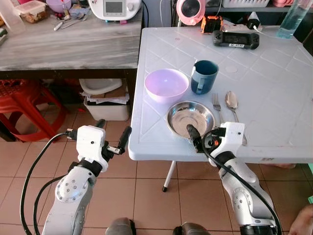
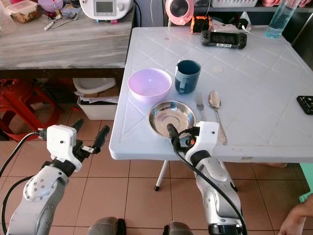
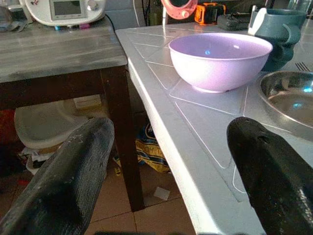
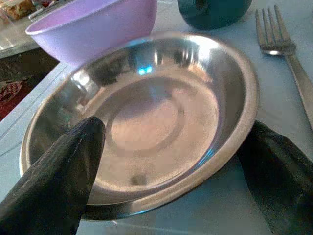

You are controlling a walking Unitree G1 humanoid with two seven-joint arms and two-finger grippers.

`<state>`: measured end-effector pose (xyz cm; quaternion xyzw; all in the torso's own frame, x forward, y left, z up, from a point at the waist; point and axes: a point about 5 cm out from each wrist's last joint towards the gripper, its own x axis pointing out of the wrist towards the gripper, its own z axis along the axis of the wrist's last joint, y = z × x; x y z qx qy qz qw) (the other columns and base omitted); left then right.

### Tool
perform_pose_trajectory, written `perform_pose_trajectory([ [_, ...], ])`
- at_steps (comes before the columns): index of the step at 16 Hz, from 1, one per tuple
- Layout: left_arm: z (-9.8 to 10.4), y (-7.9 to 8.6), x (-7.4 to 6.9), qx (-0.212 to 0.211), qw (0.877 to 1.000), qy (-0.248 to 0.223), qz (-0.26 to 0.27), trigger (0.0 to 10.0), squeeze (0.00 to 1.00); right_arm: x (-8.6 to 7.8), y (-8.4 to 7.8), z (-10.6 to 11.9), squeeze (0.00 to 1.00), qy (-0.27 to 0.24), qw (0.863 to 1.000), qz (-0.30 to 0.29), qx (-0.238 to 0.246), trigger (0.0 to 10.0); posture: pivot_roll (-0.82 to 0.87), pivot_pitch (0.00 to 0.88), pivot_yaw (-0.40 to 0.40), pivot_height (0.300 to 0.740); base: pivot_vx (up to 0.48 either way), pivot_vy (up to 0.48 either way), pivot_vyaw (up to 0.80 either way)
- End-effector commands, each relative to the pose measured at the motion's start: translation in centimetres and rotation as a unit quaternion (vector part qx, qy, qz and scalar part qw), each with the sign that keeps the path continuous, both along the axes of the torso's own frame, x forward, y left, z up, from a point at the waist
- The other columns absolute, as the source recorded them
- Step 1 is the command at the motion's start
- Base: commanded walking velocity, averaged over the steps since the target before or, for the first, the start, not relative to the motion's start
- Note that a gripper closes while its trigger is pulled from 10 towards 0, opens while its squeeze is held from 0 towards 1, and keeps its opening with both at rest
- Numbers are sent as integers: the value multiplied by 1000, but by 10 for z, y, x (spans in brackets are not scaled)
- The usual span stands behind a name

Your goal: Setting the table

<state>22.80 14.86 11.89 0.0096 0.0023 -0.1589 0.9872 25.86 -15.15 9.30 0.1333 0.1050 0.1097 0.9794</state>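
While both grippers' fingers gape, bowl [image 1: 166, 84], mug [image 1: 204, 76], fork [image 1: 217, 107] ring the plate [image 1: 190, 118].

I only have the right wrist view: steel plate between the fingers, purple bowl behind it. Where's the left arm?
Observer: The left gripper is open, off the white plastic table's corner, over the tiled floor, holding nothing.
Operator: What's beside the fork?
Observer: A metal spoon lies just right of the metal fork, parallel to it.
Operator: Anything at the far edge?
Observer: A black handheld controller lies there, with a clear blue bottle at the far right corner.
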Motion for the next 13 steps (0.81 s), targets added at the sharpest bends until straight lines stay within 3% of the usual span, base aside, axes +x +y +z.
perform_pose_trajectory([
  [1, 3, -1, -1, 4, 1000, -3, 2, 10000, 0, -3, 0, -3, 0, 14, 1000, 1, 6, 4824, 74, 74, 36, 740, 0, 0, 0],
  [4, 2, -2, -1, 2, 1000, -3, 1, 10000, 0, -5, 0, -8, 0, 40, 999, -10, 32, 0, 74, 73, 33, 740, 0, 0, 0],
  [10, 3, -3, 1, 1, 1000, -5, -7, 10000, 0, -3, -6, -11, 0, 66, 994, -45, 69, 0, 71, 69, 30, 740, 0, 0, 0],
  [13, 5, -9, -2, 8, 997, -15, -71, 10000, 0, -4, -8, -14, 0, 82, 991, -59, 90, 0, 70, 66, 29, 740, 0, 0, 0],
])
